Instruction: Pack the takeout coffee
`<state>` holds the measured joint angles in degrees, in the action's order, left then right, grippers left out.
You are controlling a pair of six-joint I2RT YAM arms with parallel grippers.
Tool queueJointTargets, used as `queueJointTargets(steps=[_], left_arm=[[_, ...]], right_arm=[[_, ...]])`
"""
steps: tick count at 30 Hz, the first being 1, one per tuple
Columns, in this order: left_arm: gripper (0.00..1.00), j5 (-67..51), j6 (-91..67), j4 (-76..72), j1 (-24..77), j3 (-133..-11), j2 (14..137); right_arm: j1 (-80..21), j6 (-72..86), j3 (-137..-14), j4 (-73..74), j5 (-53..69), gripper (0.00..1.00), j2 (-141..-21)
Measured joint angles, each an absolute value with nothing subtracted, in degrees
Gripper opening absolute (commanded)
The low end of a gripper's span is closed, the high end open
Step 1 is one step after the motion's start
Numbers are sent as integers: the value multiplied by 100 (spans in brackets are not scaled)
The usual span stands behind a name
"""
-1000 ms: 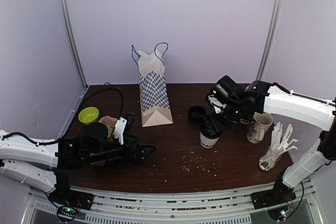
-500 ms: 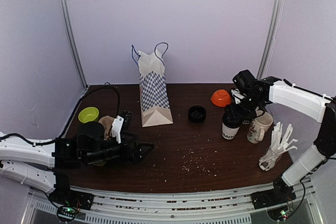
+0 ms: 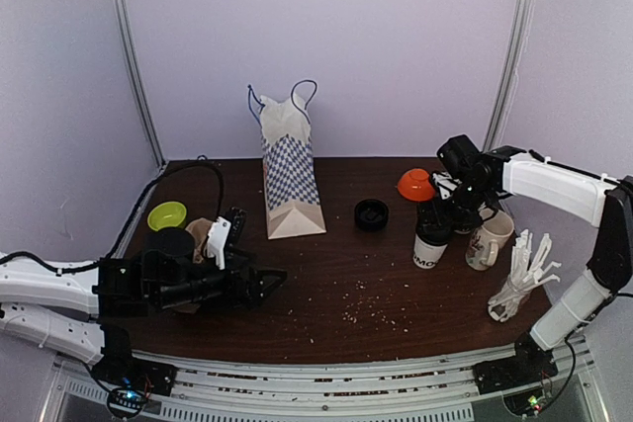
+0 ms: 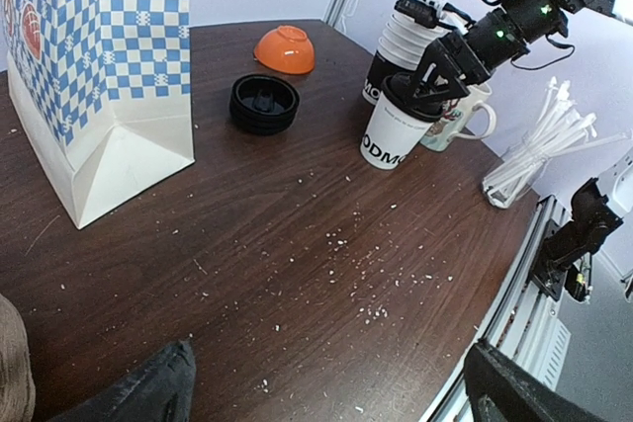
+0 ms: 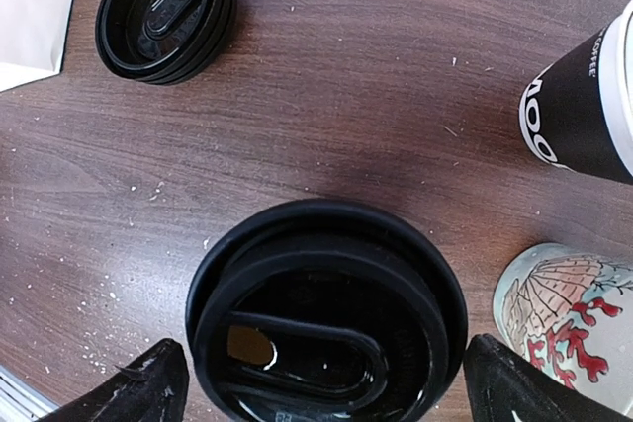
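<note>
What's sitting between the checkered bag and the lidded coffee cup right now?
A short stack of black lids sits roughly midway between the bag and the coffee cup; nothing else stands there. The top view shows it.

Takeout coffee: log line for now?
takeout coffee: upright, lidded | right hand: open, astride lid | left hand: open, empty | paper bag: upright

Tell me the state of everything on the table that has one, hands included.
takeout coffee: upright, lidded
right hand: open, astride the takeout coffee
left hand: open, empty
paper bag: upright, top open
orange bowl: upside down
green bowl: right way up
mug: upright
</note>
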<state>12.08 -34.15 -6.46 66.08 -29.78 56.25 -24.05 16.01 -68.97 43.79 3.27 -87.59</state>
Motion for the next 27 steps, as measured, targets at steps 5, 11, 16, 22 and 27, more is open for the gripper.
queueJointTargets(steps=[5, 11, 16, 22, 27], left_arm=[[98, 1391, -3400, -204, 6608, -3280, 5548], [96, 2058, -3415, 917, 6521, -4130, 5339], [87, 2351, -3577, 1988, 5714, -4976, 5315], [81, 2078, -3852, 3188, 4125, -5059, 5105], [68, 1957, -4073, 3992, 3404, -4807, 5043]], right_arm=[[-2471, 1651, -7144, 4646, 320, 100, -8521], [-3256, 1959, -7636, 4377, 325, 100, -7760], [-4517, 2416, -7426, 3365, 283, 99, -7483], [-5430, 3050, -6831, 1890, 395, 95, -8283], [-5817, 3312, -6746, 1138, 607, 93, -8886]])
